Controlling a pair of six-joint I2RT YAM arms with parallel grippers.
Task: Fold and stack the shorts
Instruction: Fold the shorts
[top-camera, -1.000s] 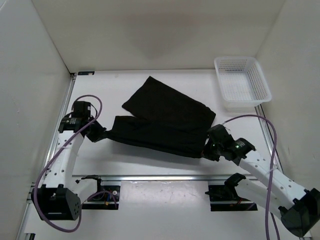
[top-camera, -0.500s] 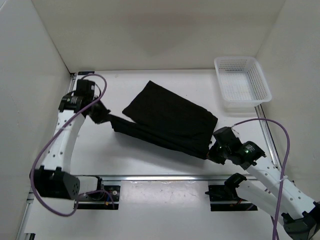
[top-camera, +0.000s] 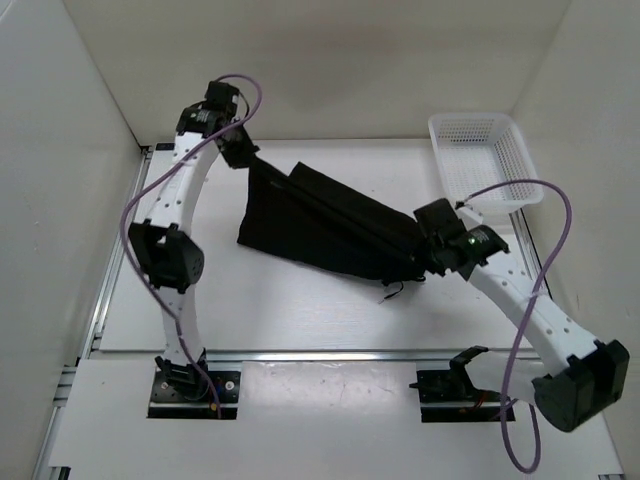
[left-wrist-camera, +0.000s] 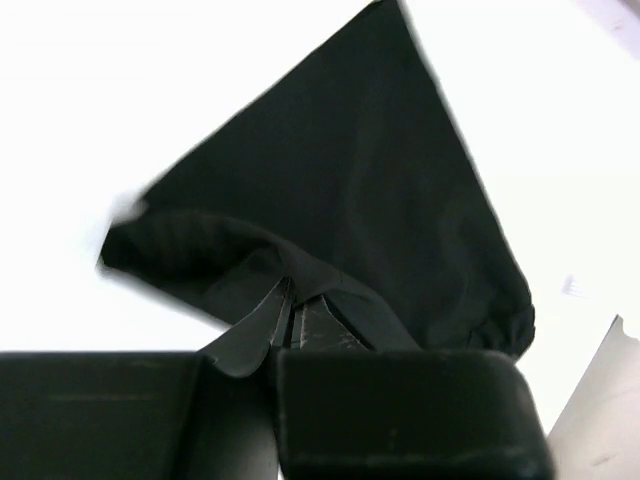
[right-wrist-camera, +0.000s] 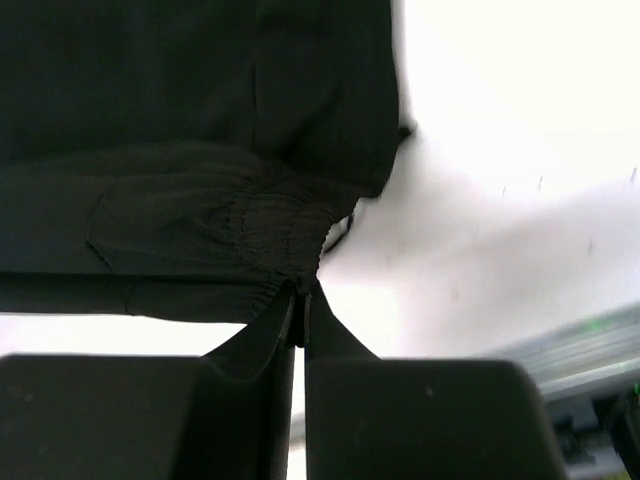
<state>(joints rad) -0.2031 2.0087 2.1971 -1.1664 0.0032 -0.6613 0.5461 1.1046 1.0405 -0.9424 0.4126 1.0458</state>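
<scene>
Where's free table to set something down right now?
Free: the table strip between the shorts and the near rail; also the far patch between shorts and basket. Crowded: the mid-table diagonal, where the shorts stretch between left gripper and right gripper.

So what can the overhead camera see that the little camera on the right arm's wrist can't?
Only the overhead view shows both arms, the left claw gripping the far end of the shorts, and the white basket at the back right. Only the wrist view shows, up close, the gathered elastic waistband pinched in the right claw. Both show the black shorts against the white table.
</scene>
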